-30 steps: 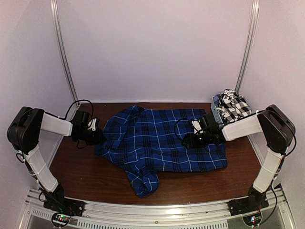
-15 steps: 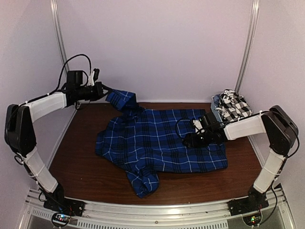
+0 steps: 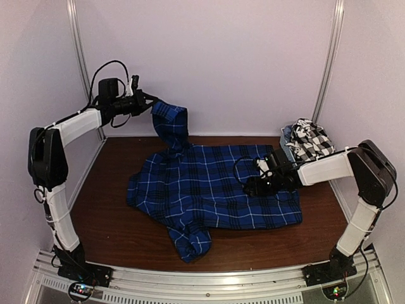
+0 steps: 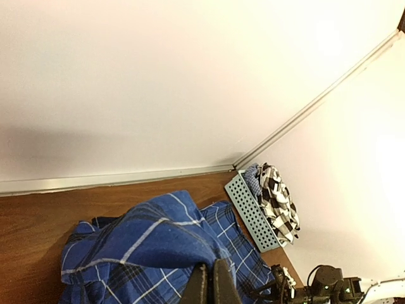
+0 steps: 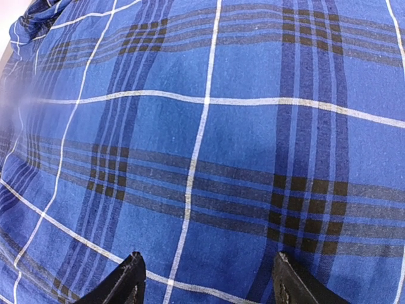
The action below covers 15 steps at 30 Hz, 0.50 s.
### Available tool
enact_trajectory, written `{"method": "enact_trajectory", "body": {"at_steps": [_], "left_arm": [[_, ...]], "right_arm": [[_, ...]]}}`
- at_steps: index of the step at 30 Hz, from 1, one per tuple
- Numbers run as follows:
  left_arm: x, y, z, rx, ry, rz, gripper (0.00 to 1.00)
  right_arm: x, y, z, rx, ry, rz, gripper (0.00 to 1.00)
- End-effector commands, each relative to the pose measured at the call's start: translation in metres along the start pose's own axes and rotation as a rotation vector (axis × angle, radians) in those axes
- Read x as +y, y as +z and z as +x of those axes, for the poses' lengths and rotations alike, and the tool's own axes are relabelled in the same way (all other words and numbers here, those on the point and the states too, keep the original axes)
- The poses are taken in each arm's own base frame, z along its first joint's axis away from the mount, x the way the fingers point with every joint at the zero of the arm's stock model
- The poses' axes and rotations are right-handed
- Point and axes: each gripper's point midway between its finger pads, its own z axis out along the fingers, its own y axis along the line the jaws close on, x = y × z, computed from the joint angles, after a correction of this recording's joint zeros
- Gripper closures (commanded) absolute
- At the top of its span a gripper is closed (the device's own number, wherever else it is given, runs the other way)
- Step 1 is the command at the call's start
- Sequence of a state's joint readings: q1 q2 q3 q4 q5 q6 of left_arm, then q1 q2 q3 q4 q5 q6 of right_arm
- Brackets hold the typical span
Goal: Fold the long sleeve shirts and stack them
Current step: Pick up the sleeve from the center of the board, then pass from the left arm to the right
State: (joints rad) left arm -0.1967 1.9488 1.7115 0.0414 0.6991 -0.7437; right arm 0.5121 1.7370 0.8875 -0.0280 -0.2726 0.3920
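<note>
In 1 s our left gripper [image 3: 149,101] rose high, clenched on the sleeve [image 3: 172,123] of the blue shirt [image 3: 215,190]. Right gripper [image 3: 253,185], jaws apart, hovers over the body flat on the table [image 3: 107,215]; we judge a sleeve fold is starting.

- Top view: soft, even light coming down from overhead; walls [image 3: 209,63] reading pale lilac, nothing glaring.
- Table [image 3: 114,221] showing dim brown; faint shadow gathering under the blue plaid shirt [image 3: 215,190] toward 6 o'clock.
- Corner rails [image 3: 82,76] bowing slightly at 10 and 2 o'clock, lens bending the edges.
- Left wrist view: wall washing out white toward 3 o'clock, grey shadow lying at 9 o'clock; left gripper [image 4: 209,284] showing dark and soft at 6 o'clock.
- Right wrist view: plaid sitting sharp and evenly lit at centre; haze smearing the cloth around 9 to 10 o'clock; right gripper [image 5: 209,282] reading black at 5 and 7 o'clock.
</note>
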Motion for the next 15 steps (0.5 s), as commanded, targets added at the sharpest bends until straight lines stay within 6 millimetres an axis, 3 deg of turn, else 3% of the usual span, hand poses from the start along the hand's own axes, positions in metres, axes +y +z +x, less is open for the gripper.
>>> {"method": "enact_trajectory", "body": {"at_steps": [1,9,15], "left_arm": [[-0.069,-0.010,-0.059,-0.101,0.125,0.159,1.00],[-0.096,-0.006,-0.082,-0.101,0.187,0.263,1.00],[-0.096,0.004,-0.074,-0.065,0.177,0.328,1.00]], "right_arm": [[-0.004,-0.008,-0.012,-0.034,0.006,0.019,0.30],[-0.009,-0.002,-0.010,-0.026,0.021,0.023,0.30],[-0.011,0.002,-0.011,-0.020,0.023,0.025,0.30]]}}
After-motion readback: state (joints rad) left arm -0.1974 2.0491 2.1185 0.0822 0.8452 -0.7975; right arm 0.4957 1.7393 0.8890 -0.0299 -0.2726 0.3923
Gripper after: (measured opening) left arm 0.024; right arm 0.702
